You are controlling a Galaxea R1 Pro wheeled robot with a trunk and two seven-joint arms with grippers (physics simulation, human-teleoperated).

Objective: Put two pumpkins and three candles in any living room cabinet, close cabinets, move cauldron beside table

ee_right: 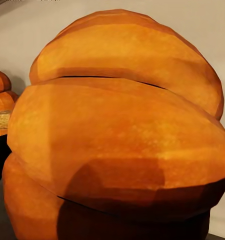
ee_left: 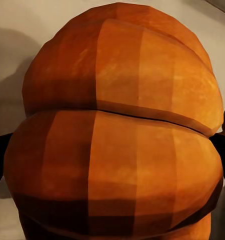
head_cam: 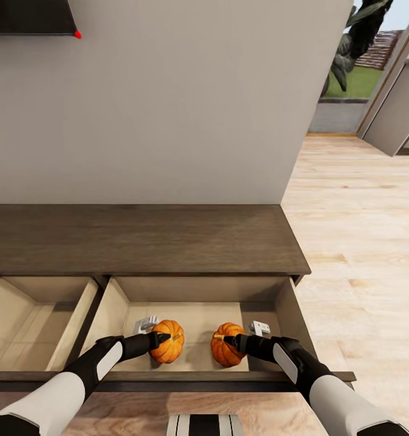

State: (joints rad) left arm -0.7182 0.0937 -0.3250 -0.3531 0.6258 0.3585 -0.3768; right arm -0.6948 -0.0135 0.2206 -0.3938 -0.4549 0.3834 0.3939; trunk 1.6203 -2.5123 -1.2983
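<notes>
Inside the open drawer [head_cam: 122,303], each claw grips 1 pumpkin: left claw [head_cam: 162,339], right claw [head_cam: 231,340].

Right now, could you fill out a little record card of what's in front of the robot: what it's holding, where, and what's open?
Left hand: closed around the left pumpkin
Right hand: closed around the right pumpkin
Where the pumpkins are: inside the open right-hand drawer, side by side, apart
Whether they rest on the drawer floor: cannot tell
Other drawer: also open, pale inside
Furniture: cabinet, long, low, dark wood, against a grey wall
Floor: light wood planks
</notes>
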